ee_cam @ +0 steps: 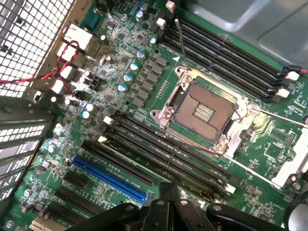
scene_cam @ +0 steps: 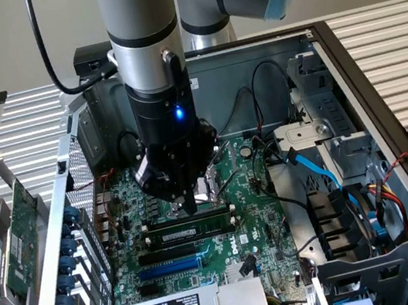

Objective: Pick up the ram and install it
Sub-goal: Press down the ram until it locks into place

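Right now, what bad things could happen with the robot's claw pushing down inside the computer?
1. The gripper is shut and sits right over the ram in the memory slots; if the stick is crooked, pressing could bend it or the slot.
2. The open processor socket lies just beside those slots, so a sideways slip might hit its fragile contacts.
3. Loose black cables run nearby and could snag.

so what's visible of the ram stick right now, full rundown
The ram is a long, thin, dark stick with a pale label strip along its face. It lies lengthwise in the bank of black memory slots on the green motherboard, beside the blue slot, and looks level. Whether it is fully latched cannot be told. The gripper, shut, hangs just above the slot bank, its tip close over the slots next to the stick; contact with the stick cannot be made out.
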You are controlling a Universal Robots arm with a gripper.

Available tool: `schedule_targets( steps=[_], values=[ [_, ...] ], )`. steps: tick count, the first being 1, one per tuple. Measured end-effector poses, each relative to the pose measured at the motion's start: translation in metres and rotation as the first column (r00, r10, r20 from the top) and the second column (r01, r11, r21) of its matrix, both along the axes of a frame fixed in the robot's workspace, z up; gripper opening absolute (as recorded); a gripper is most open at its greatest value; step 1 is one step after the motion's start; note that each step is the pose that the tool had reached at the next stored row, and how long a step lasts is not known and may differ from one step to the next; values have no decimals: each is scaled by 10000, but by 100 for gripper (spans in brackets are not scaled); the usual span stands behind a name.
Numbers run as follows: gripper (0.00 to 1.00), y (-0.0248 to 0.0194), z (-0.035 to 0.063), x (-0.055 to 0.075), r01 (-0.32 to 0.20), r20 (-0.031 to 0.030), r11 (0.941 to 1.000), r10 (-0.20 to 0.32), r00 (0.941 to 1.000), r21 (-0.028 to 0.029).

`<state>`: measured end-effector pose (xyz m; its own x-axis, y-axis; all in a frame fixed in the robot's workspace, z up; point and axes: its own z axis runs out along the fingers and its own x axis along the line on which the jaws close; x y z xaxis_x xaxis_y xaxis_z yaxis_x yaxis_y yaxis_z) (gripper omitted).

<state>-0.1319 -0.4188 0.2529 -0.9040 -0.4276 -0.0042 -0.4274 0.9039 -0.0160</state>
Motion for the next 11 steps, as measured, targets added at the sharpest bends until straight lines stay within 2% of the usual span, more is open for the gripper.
schedule_targets(
  steps=[6, 11],
  values=[
    [11, 0, 0, 0, 771, 3, 9970, -771, 9970, 0],
    [11, 0, 0, 0, 1409, 8, 9900, -1409, 9900, 0]
  ],
)
